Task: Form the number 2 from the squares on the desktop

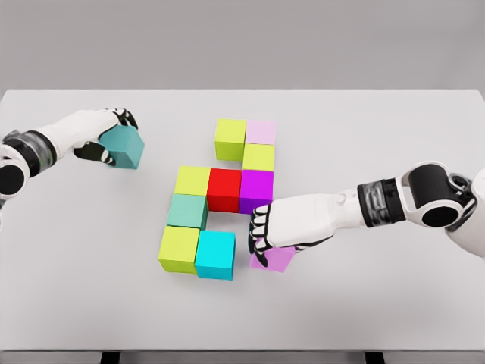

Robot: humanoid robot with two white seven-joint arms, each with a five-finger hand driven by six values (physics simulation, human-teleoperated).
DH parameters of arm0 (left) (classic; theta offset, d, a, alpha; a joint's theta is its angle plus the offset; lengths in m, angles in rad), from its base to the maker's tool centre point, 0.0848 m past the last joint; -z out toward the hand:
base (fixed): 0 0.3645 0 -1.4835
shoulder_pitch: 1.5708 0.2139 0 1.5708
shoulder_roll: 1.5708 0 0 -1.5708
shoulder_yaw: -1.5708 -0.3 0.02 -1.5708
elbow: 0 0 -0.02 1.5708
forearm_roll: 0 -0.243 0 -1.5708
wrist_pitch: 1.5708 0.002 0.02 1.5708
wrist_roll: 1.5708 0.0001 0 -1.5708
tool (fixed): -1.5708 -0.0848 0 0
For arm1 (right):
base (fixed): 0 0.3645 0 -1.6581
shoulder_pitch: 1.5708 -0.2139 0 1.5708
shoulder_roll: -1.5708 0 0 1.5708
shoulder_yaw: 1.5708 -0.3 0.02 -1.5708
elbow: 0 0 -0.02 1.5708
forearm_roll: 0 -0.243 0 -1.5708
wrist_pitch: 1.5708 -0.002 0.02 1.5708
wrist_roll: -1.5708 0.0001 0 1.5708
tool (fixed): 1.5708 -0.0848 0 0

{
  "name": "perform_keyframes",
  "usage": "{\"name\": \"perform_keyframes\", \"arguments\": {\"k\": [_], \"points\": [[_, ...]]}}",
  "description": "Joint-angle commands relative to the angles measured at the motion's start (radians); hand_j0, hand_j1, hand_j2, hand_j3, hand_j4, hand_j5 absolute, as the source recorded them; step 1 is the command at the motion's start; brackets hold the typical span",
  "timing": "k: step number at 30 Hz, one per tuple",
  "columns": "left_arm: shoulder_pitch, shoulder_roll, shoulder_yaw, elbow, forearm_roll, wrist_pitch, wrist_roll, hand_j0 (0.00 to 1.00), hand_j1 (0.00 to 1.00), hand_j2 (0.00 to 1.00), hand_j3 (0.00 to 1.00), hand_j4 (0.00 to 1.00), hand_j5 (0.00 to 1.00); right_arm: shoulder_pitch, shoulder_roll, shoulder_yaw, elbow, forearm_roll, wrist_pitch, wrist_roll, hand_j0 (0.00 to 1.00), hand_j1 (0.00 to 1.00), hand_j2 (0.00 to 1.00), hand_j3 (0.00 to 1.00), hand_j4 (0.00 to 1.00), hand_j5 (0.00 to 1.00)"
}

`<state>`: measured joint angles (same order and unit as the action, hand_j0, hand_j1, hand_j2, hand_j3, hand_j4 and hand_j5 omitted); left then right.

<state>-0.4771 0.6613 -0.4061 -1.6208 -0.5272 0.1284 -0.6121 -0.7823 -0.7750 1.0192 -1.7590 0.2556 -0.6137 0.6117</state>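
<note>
Coloured cubes sit mid-table in a partial figure: a lime cube and a pale pink cube on top, a lime cube under the pink one, then a row of yellow-green, red and purple. Below come a sea-green cube, a lime cube and a cyan cube. My right hand is shut on a violet cube just right of the cyan one. At the far left, my left hand is shut on a teal cube.
The white table runs to a front edge near the bottom of the view. A grey wall stands behind it.
</note>
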Motion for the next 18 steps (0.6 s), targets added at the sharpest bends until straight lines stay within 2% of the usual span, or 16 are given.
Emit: {"name": "perform_keyframes", "arguments": {"k": [1,2,3,7,10,11,12,15,18], "points": [[0.0,-0.023,0.001,0.013,-0.019,-0.001,0.001,0.33,0.33,0.33,0.33,0.33,0.33,0.0,-0.004,0.002,-0.001,-0.009,0.003,-0.001,0.6,0.6,0.6,0.6,0.6,0.6],[-0.005,-0.025,0.0,0.013,-0.019,-0.001,0.001,0.33,0.33,0.33,0.33,0.33,0.33,0.0,-0.007,0.002,-0.001,-0.009,0.003,-0.001,0.77,0.77,0.77,0.77,0.77,0.77],[-0.006,-0.032,-0.002,0.015,-0.02,-0.001,0.001,0.32,0.32,0.32,0.32,0.32,0.32,0.0,-0.013,0.002,-0.001,-0.009,0.003,-0.001,1.0,1.0,1.0,1.0,1.0,1.0],[-0.029,-0.086,-0.002,0.047,-0.062,-0.004,0.001,0.31,0.31,0.31,0.31,0.31,0.31,-0.005,-0.029,-0.002,-0.001,-0.015,0.003,-0.001,1.0,1.0,1.0,1.0,1.0,1.0],[-0.041,-0.129,-0.003,0.067,-0.093,-0.003,0.001,0.31,0.31,0.31,0.31,0.31,0.31,-0.006,-0.058,-0.025,0.001,-0.079,0.003,-0.001,1.0,1.0,1.0,1.0,1.0,1.0],[-0.043,-0.135,-0.003,0.068,-0.093,-0.003,0.001,0.31,0.31,0.31,0.31,0.31,0.31,-0.006,-0.075,-0.063,0.001,-0.104,0.003,-0.001,1.0,1.0,1.0,1.0,1.0,1.0],[-0.043,-0.137,-0.003,0.068,-0.093,-0.003,0.001,0.31,0.31,0.31,0.31,0.31,0.31,-0.006,-0.095,-0.099,0.003,-0.124,0.003,-0.001,1.0,1.0,1.0,1.0,1.0,1.0],[-0.055,-0.163,-0.003,0.079,-0.112,-0.003,0.001,0.31,0.31,0.31,0.31,0.31,0.31,-0.006,-0.239,-0.122,0.004,-0.18,0.003,-0.001,1.0,1.0,1.0,1.0,1.0,1.0],[-0.069,-0.192,-0.003,0.093,-0.134,-0.003,0.001,0.3,0.3,0.3,0.3,0.3,0.3,-0.005,-0.288,-0.103,0.006,-0.17,0.003,-0.001,1.0,1.0,1.0,1.0,1.0,1.0]]}}
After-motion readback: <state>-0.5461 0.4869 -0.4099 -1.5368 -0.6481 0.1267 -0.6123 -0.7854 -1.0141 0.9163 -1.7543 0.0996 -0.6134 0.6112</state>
